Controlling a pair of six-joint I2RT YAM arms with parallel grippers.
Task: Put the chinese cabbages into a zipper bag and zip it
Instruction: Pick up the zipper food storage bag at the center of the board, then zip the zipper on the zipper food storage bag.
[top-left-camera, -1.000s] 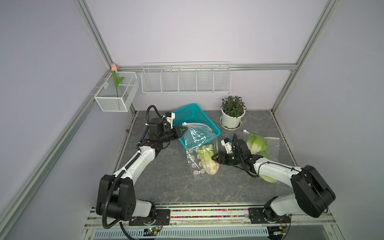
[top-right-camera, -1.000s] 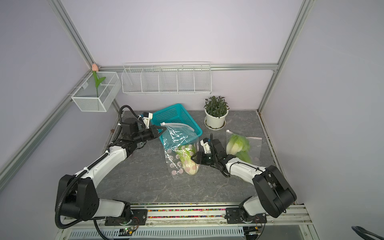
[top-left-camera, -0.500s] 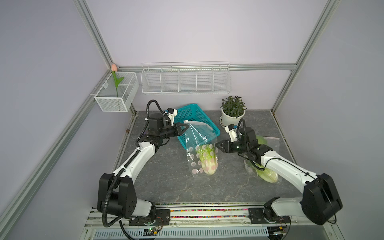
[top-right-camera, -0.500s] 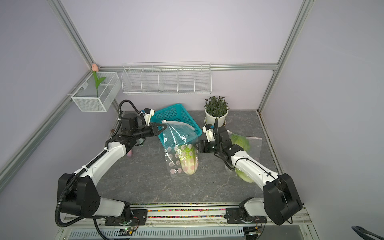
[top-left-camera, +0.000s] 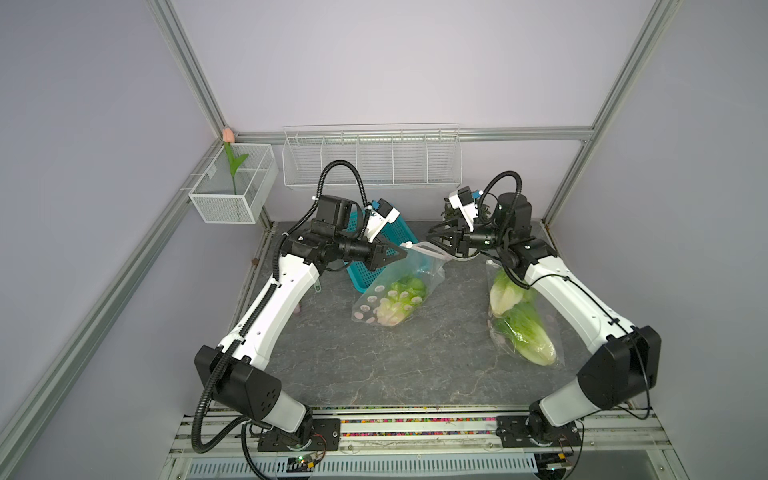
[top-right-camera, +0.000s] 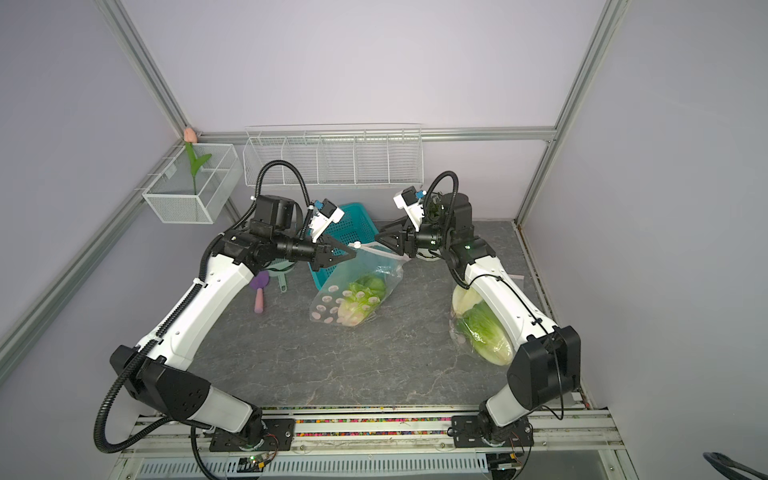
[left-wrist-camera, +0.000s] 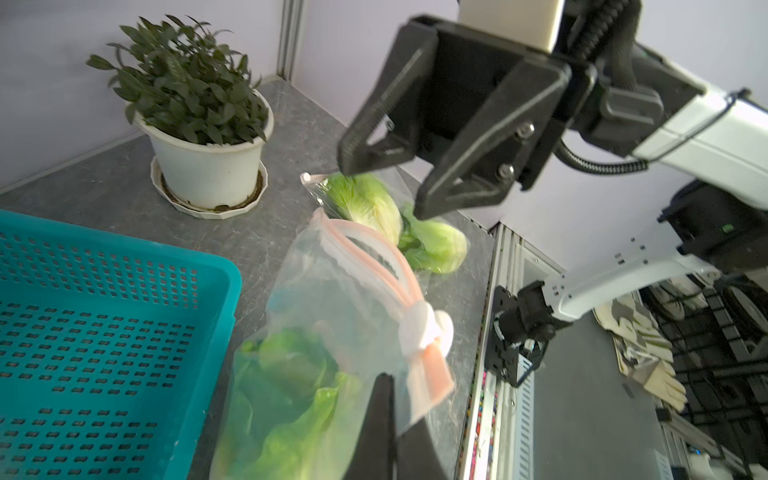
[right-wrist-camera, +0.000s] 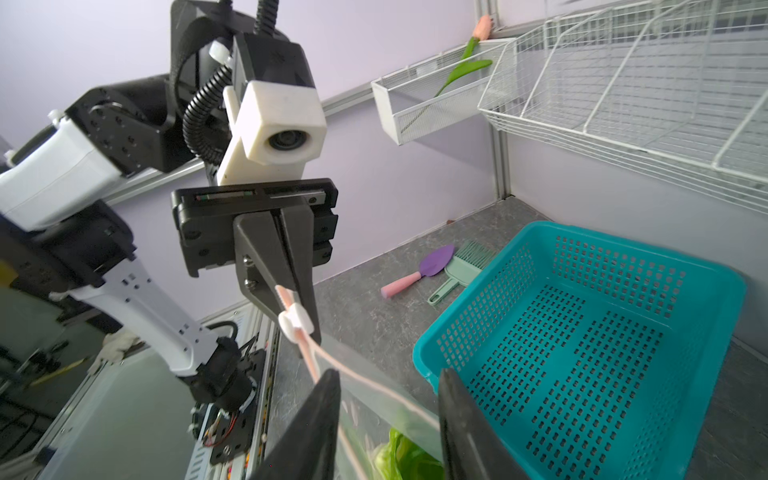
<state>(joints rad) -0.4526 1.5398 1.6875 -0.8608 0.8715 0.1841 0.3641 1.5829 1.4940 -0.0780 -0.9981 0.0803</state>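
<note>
Zipping stage, apparently. Clear pink-sealed plastic zipper bag (top-left-camera: 415, 270), crinkled green chinese cabbage (top-left-camera: 400, 297) inside, is held below the clenched left pincer (top-left-camera: 398, 252). Its rim is just below the released right pincer (top-left-camera: 437, 245). Likely next: rim gripped, white slider (right-wrist-camera: 295, 322) drawn.

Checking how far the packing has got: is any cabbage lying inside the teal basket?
No, the right wrist view shows the teal basket with its perforated floor bare.

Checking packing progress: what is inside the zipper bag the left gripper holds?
One chinese cabbage shows through the zipper bag, stalk end down. Its printed dots and folds hide whether anything lies behind.
</note>
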